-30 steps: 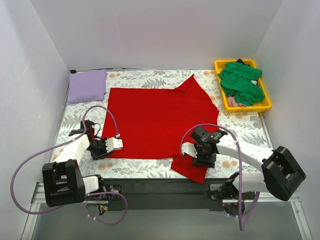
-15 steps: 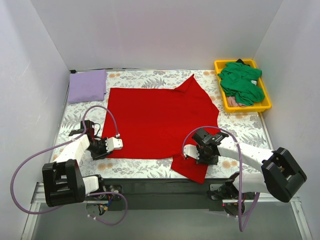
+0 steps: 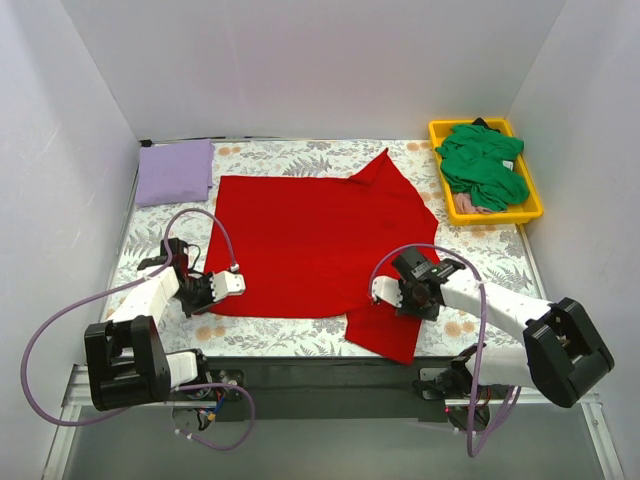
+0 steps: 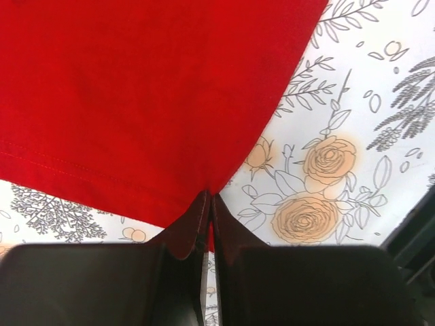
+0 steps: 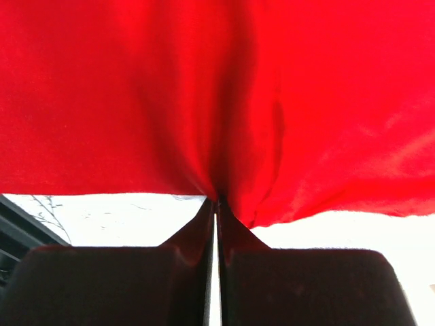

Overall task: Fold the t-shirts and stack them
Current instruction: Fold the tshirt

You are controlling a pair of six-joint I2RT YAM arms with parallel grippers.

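A bright red t-shirt (image 3: pixel 320 240) lies spread across the middle of the floral table cloth. My left gripper (image 3: pixel 232 284) is shut on its near left corner, the cloth (image 4: pixel 136 102) pinched between the black fingertips. My right gripper (image 3: pixel 383 291) is shut on the shirt's near right edge, where the red cloth (image 5: pixel 224 102) bunches into folds at the jaws. A red flap (image 3: pixel 385 335) hangs toward the table's front edge below that grip. A pale lavender t-shirt (image 3: pixel 175 171) lies folded at the back left. A green t-shirt (image 3: pixel 485 165) is heaped in the yellow tray (image 3: pixel 531 212).
The yellow tray stands at the back right, with something pink (image 3: pixel 470 204) under the green cloth. White walls close in the table on three sides. Purple cables (image 3: pixel 205 215) loop over both arms. The floral table cloth (image 4: pixel 340 156) shows beside the red hem.
Both grippers have closed on the red shirt's near edge. The right gripper moved a little farther back. The left arm has hardly shifted.
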